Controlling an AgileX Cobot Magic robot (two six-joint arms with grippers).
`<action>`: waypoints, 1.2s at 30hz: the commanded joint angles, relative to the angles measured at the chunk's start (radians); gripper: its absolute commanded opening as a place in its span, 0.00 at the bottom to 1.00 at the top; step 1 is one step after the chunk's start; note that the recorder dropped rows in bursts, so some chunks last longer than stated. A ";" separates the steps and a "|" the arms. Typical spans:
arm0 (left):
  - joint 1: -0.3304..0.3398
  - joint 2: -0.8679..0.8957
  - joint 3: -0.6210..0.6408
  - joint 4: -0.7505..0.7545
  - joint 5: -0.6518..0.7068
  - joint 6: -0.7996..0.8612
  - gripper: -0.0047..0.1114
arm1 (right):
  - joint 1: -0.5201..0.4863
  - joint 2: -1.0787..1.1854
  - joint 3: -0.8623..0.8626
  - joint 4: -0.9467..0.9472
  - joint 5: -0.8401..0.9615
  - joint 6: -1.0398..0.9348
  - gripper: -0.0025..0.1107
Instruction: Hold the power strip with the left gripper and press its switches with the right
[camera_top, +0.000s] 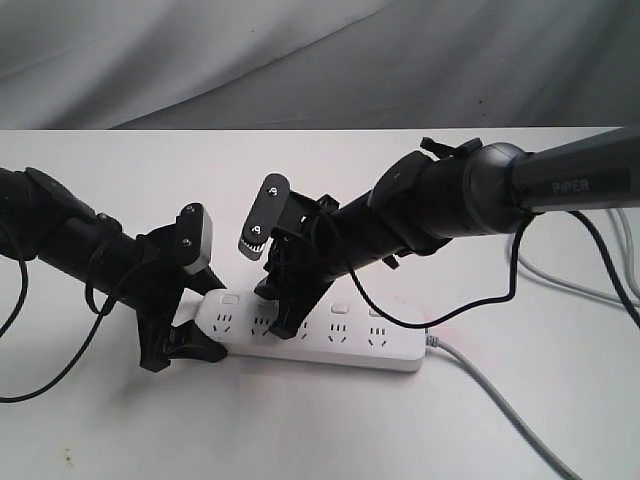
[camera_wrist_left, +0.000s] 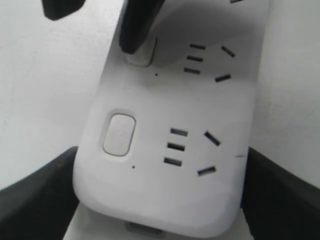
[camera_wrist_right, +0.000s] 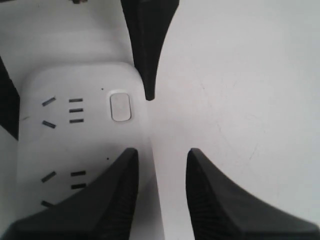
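on the white table (camera_top: 90, 430) the power strip (camera_top: 340, 340) lies left-right across the exterior view, with the left gripper (camera_wrist_left: 160, 200) clamped across its cordless end. right gripper (camera_wrist_right: 161, 160) has its jaws slightly apart and is holding nothing, one fingertip (camera_wrist_left: 134, 35) down on the second of the switches (camera_wrist_left: 119, 134). rest of the row runs toward the cord (camera_top: 500, 400), the right arm's side.

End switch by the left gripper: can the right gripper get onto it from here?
Likely yes: the end switch lies uncovered beside the right gripper, and the left gripper clamps the power strip only by its edges.
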 joint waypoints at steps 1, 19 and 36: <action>-0.003 0.004 0.000 0.003 0.002 -0.011 0.48 | 0.002 -0.001 0.005 0.012 0.004 -0.010 0.29; -0.003 0.004 0.000 0.003 0.002 -0.007 0.48 | 0.002 0.033 0.005 0.005 0.029 -0.003 0.29; -0.003 0.004 0.000 0.003 0.002 -0.007 0.48 | 0.000 0.082 0.006 -0.120 0.052 0.112 0.29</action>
